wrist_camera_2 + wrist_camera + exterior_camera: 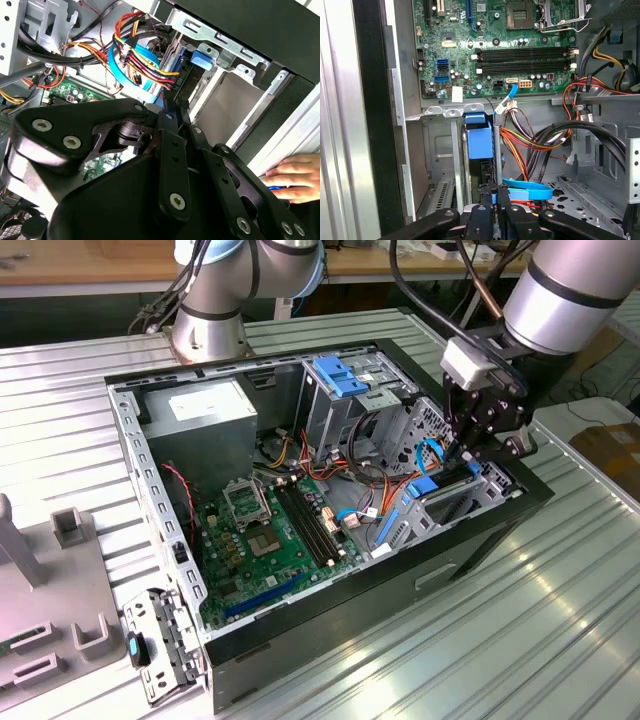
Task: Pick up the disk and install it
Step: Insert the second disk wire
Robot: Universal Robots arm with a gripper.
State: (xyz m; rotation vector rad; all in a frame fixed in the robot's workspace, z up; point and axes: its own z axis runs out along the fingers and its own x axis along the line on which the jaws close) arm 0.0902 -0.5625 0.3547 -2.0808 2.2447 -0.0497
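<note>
The hand [468,455] is lowered into the open computer case [480,540] on the tabletop [560,620], at the drive cage by the case's front wall. Its fingers [490,197] are clamped together on the disk [480,140], which stands on edge in the cage slot. Most of the disk is hidden by the cage walls and the linkage; a bright blue rail and a strip of grey metal show. A person's hand [300,177] rests outside the case.

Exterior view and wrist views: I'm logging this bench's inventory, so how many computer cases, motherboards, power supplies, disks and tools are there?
Computer case: 1
Motherboard: 1
Power supply: 1
Disk: 1
Tool: 1
Total: 5
</note>
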